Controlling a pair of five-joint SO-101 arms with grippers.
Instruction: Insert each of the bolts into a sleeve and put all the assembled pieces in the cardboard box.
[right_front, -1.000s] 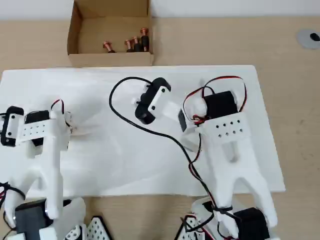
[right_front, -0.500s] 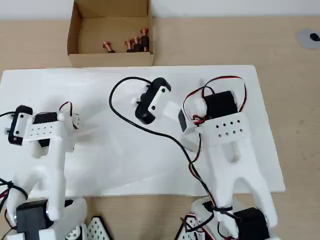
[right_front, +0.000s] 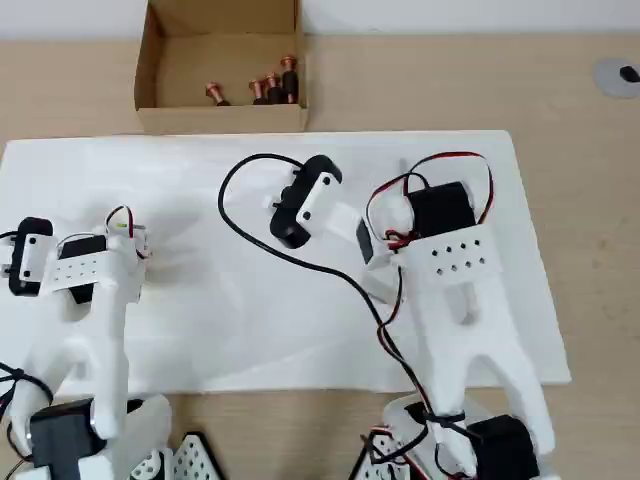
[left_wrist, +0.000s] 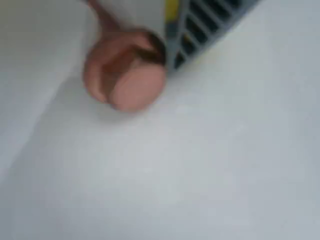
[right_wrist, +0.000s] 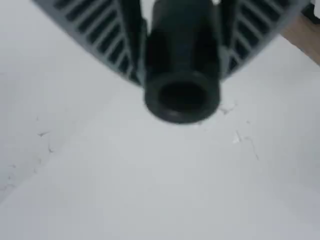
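A black sleeve (right_wrist: 182, 95) sits in my right gripper (right_wrist: 182, 55), which is shut on it with the sleeve's open end facing the camera, just above the white sheet. My right arm (right_front: 450, 265) stands over the sheet's right half. A copper bolt (left_wrist: 125, 75) rests against a ribbed grey part of my left gripper (right_front: 135, 245), head toward the camera, close over the sheet. The left arm is at the sheet's left edge. The cardboard box (right_front: 220, 118) stands behind the sheet and holds several assembled pieces (right_front: 265, 88).
A white sheet (right_front: 250, 310) covers most of the table in front of the box. A black cable (right_front: 240, 230) loops across its middle to the right arm's camera (right_front: 303, 203). Bare wood lies to the right.
My left arm swung a little toward the middle of the sheet, then came back toward the left edge. The right arm and the box contents have not moved.
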